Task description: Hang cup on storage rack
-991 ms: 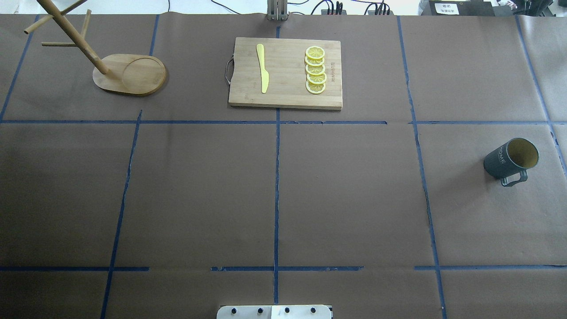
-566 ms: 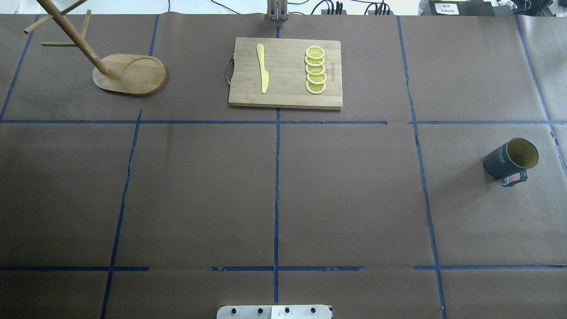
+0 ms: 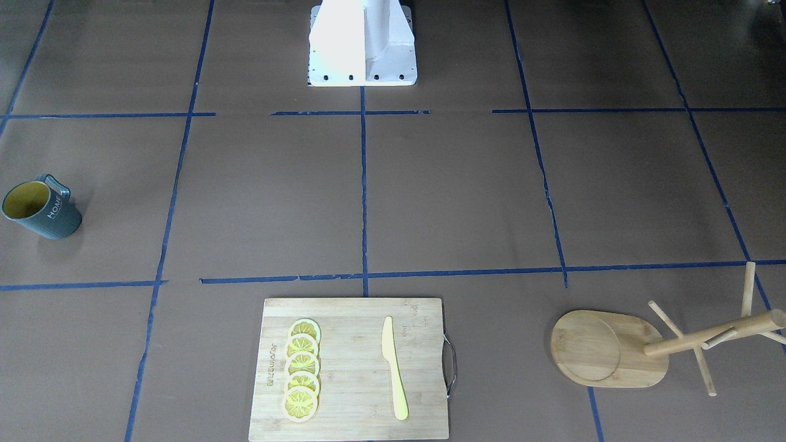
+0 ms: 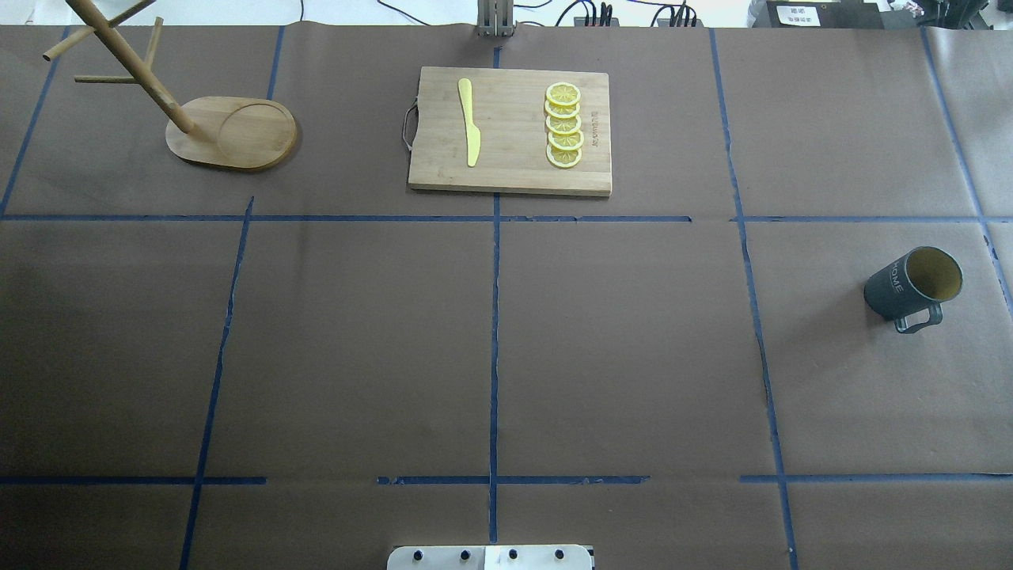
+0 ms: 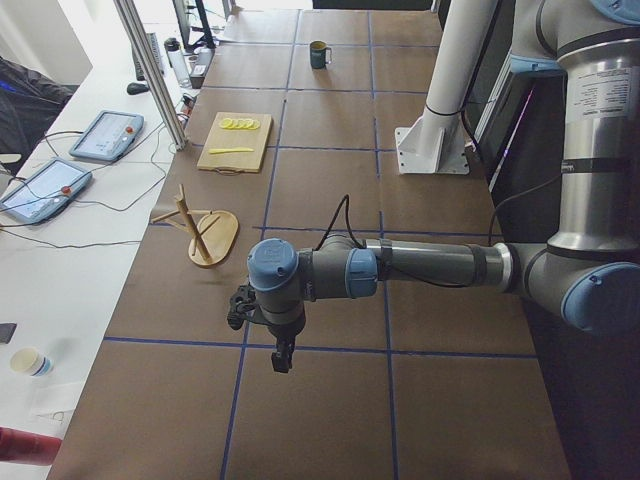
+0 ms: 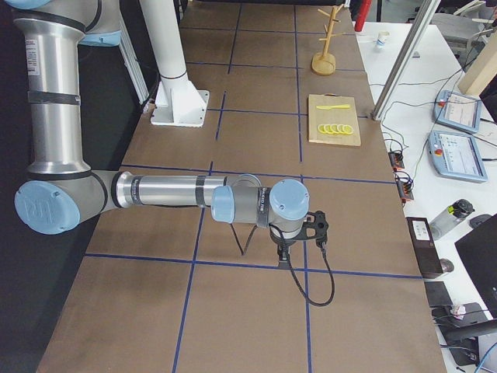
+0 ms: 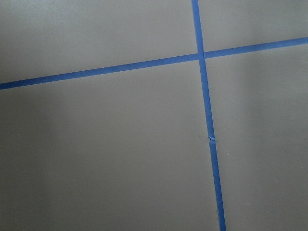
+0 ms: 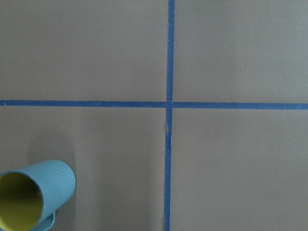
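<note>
The cup [image 4: 912,287] is a dark teal-grey ribbed mug with a yellow inside. It stands upright at the table's right side with its handle toward the robot. It also shows in the front view [image 3: 40,210], the left side view [image 5: 319,54] and the right wrist view [image 8: 33,198]. The storage rack [image 4: 229,132], a wooden mug tree with an oval base, stands at the far left; it also shows in the front view [image 3: 605,348]. My left gripper [image 5: 279,357] and right gripper [image 6: 283,250] show only in the side views, so I cannot tell if they are open.
A bamboo cutting board [image 4: 510,170] at the far centre carries a yellow knife [image 4: 469,120] and several lemon slices [image 4: 563,125]. Blue tape lines cross the brown table cover. The robot's base plate [image 4: 491,557] sits at the near edge.
</note>
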You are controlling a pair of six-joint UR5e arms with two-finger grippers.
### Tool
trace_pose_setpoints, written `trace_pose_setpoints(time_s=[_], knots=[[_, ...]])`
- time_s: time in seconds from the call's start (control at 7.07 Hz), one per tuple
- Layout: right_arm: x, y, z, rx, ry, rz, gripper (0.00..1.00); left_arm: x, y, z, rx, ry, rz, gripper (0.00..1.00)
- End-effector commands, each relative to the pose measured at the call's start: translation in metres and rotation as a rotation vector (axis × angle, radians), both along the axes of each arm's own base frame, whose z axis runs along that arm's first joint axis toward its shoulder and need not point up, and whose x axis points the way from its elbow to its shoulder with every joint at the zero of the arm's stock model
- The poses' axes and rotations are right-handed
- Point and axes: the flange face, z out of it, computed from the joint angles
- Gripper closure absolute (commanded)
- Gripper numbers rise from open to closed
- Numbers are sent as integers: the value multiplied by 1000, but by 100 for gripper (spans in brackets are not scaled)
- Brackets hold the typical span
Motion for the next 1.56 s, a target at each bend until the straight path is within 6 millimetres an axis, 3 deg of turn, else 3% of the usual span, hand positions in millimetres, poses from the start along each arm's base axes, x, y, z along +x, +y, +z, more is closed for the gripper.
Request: trace_pose_setpoints(time_s=[0.0,0.14,0.42,0.57,0.85,1.42], knots=[[-8,-5,0,0,-9,-16,0,0,0,2,-4,0,0,0],[-34,-10,-13,21,-8,-63,0,0,0,2,-4,2,0,0],[-87,-15,-45,-7,-22,5,0,0,0,-2,4,2,0,0],[-105,2,-34,13,-32,19,0,0,-1,-3,7,1,0,0],[-150,14,-32,8,-30,31,0,0,-1,-4,8,1,0,0],[-199,22,-28,17,2,-43,0,0,-1,-5,10,0,0,0]])
